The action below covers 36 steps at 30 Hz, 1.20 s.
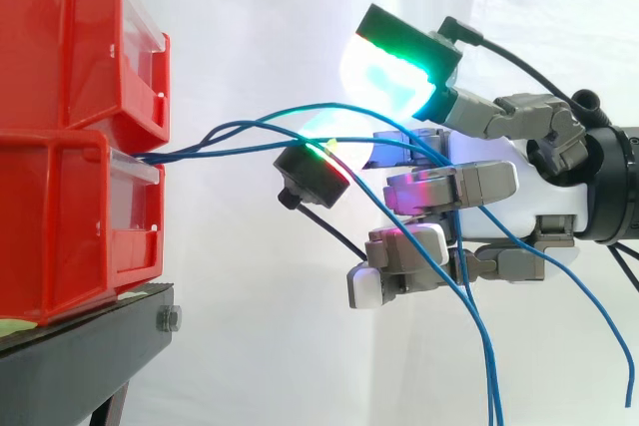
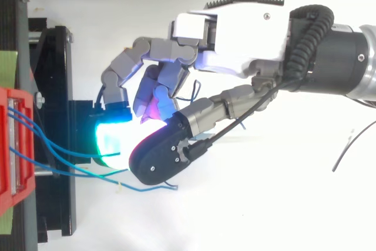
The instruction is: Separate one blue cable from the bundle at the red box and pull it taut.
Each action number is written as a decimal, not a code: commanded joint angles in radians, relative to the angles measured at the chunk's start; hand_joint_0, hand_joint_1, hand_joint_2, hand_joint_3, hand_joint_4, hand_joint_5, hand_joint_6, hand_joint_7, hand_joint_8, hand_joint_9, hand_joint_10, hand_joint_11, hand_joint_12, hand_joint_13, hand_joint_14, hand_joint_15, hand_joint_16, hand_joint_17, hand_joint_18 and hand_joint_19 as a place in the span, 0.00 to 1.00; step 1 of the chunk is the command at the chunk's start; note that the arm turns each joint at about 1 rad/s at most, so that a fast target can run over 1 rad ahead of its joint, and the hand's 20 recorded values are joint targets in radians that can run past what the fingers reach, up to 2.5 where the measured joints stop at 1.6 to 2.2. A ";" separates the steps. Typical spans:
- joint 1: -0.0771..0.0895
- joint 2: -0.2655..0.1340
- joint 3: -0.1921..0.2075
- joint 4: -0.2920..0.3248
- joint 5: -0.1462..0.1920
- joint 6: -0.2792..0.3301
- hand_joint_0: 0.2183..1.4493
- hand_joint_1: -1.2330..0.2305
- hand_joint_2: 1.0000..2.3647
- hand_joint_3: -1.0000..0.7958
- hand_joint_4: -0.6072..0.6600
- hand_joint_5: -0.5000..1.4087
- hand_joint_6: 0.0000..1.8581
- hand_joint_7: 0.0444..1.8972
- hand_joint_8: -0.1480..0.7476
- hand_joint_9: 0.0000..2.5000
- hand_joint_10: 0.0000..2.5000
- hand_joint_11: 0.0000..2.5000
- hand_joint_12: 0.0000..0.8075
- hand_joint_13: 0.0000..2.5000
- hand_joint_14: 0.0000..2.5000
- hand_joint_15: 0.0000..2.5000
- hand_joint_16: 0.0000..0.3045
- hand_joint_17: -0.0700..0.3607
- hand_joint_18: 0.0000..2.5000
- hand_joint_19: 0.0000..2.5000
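Your hand point(image 2: 247, 33) sits at 3 o'clock from the box point(image 1: 60, 216), amid the slack cables point(image 1: 170, 153) fanning from its front, placed to single one out, though you cannot tell whether it grips any.

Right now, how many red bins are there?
2, stacked at the side view's left: the upper bin on the lower bin, which rests on the black stand. More may lie above the frame.
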 commanded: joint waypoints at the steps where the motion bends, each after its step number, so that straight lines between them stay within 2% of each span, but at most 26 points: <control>1: 0.001 0.000 -0.001 -0.003 0.001 0.000 0.25 0.41 0.00 0.28 0.48 0.18 0.48 0.46 0.28 0.45 0.34 0.49 0.24 0.43 0.01 0.48 0.00 0.17 0.16 0.33; 12: 0.005 0.000 0.001 -0.002 0.002 0.000 0.21 0.41 0.00 0.28 0.49 0.18 0.48 0.45 0.30 0.44 0.37 0.46 0.26 0.42 0.00 0.48 0.01 0.18 0.16 0.33; 22: 0.013 0.000 0.001 -0.003 0.008 -0.003 0.20 0.39 0.00 0.28 0.51 0.19 0.47 0.44 0.31 0.47 0.34 0.48 0.26 0.43 0.00 0.47 0.02 0.19 0.16 0.33; 27: 0.014 0.000 0.001 -0.002 0.011 -0.003 0.24 0.34 0.00 0.28 0.49 0.19 0.47 0.47 0.28 0.48 0.28 0.52 0.24 0.43 0.01 0.48 0.01 0.17 0.16 0.33; 30: 0.016 0.000 0.001 -0.002 0.011 -0.003 0.30 0.34 0.00 0.28 0.48 0.19 0.47 0.48 0.27 0.49 0.24 0.56 0.22 0.43 0.01 0.48 0.00 0.16 0.16 0.33; 36: 0.019 0.000 0.001 -0.003 0.013 -0.002 0.33 0.34 0.00 0.33 0.45 0.19 0.47 0.49 0.27 0.50 0.24 0.56 0.21 0.44 0.01 0.48 0.00 0.16 0.17 0.34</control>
